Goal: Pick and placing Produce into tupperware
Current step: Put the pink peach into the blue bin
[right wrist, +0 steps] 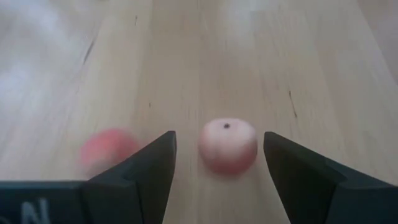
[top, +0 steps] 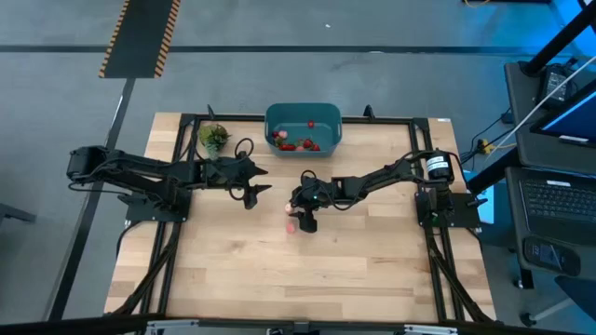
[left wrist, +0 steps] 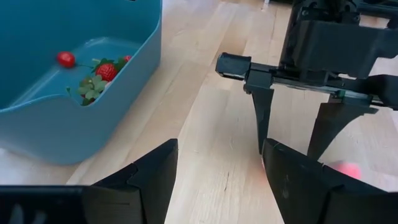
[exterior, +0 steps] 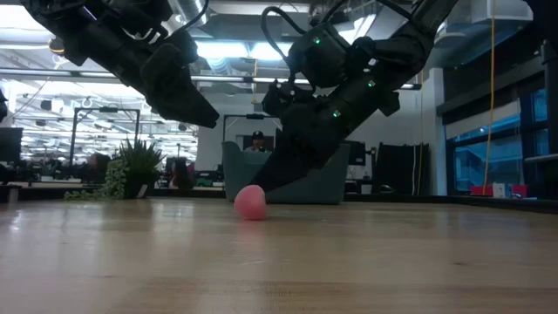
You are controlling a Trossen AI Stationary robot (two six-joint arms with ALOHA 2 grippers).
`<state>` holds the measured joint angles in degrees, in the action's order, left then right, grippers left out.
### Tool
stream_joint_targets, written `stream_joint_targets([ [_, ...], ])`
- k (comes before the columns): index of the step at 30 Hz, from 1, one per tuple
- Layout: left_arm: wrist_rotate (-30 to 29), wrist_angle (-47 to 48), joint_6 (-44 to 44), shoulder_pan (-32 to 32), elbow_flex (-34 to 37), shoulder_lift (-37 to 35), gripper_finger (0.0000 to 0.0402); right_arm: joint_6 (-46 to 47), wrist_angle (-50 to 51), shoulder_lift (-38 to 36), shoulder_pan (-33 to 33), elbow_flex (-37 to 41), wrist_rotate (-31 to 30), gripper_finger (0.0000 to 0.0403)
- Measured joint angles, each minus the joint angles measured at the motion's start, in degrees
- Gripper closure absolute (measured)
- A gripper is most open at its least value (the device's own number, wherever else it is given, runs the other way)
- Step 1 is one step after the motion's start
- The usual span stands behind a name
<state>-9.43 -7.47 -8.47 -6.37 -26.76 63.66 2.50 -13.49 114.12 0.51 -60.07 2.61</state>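
Pink produce (right wrist: 227, 145) round; dimple upward

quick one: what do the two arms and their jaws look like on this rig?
Both arms are dark, near-black, jointed links with black cables looping along them. The left gripper and right gripper each end in two flat, wedge-shaped black jaws. Small green lights glow on the right arm in the low view; a white-labelled cylinder sits near its base.

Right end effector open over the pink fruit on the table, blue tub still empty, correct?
Not empty. The left wrist view shows the blue tub already holding a few red fruits. The right end effector is open over the pink fruit on the table.
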Motion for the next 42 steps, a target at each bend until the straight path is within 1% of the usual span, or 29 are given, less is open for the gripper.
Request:
stream_joint_targets([
  [17,-0.44,1.42,0.02,0.00,0.00,0.00,0.0174,0.17,-3.45,2.59,-0.16,-0.05,0.00,0.0160],
  [23,-0.44,1.45,-0.17,0.00,0.00,0.00,0.0174,0.17,-6.67,4.18,-0.42,-0.02,-0.02,0.0159],
  [27,-0.44,1.95,-0.37,0.15,0.00,0.00,0.0177,0.24,-6.60,4.29,-0.42,-0.04,-0.02,0.0159],
  [31,-0.42,2.41,-0.11,0.21,0.00,0.00,0.0201,0.32,-6.50,4.29,-0.42,-0.04,-0.02,0.0159],
  [38,-0.40,2.41,0.00,0.20,0.00,0.00,0.0281,0.37,-6.48,4.29,-0.42,-0.04,-0.02,0.0159],
  [42,-0.32,2.39,-0.06,0.20,0.00,0.00,0.0308,0.41,-6.46,4.29,-0.42,-0.04,-0.02,0.0159],
])
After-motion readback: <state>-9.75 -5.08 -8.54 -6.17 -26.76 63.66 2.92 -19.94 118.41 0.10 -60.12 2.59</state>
